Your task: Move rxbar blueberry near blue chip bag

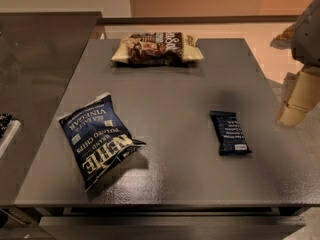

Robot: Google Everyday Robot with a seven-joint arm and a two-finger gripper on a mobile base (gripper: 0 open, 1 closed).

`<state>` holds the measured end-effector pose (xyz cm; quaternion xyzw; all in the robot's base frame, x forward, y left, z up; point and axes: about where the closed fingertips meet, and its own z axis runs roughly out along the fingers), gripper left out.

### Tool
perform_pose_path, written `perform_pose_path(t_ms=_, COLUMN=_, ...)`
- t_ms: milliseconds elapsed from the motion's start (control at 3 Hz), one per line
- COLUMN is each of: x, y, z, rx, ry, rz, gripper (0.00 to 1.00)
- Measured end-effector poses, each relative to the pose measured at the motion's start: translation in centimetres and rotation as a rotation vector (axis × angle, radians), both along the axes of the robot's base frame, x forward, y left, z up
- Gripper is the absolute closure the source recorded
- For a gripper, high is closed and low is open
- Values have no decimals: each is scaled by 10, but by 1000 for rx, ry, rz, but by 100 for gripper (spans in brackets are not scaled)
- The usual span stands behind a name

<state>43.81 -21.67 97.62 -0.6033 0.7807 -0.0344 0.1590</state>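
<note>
closest to you, on the front left of the dark grey table (170, 84), lay the blue chip bag (97, 139). it was big and puffy, with white letters, and it sat at a slant. a little further back, off to the right, lay the rxbar blueberry (230, 133), a small flat dark bar with a white label at its near end. the bar and the chip bag were well apart, with a wide strip of table between them. so the job had not really begun: the bar was not near the bag, and nothing had hold of it.

the gripper (295, 104) was at the right edge of the view, up over the table's right side, near the bar but not touching it. you could see only part of it (the rest ran out of the picture), so you could not tell if it was open or closed. it held nothing that you could see.

at the far end of the table lay a tan-and-brown snack bag (157, 48), not part of the job.

what was left for you, by my guess: come down on the bar, take hold of it, carry it left, and put it down just beside the blue chip bag.
</note>
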Motion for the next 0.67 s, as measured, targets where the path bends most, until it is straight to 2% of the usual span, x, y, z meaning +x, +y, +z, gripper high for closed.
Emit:
perform_pose_path(t_ms=333, x=0, y=0, z=0, rx=0, ry=0, rz=0, gripper=0)
perform_pose_path(t_ms=667, x=0, y=2, z=0, rx=-10, ry=-16, rz=62, gripper=0)
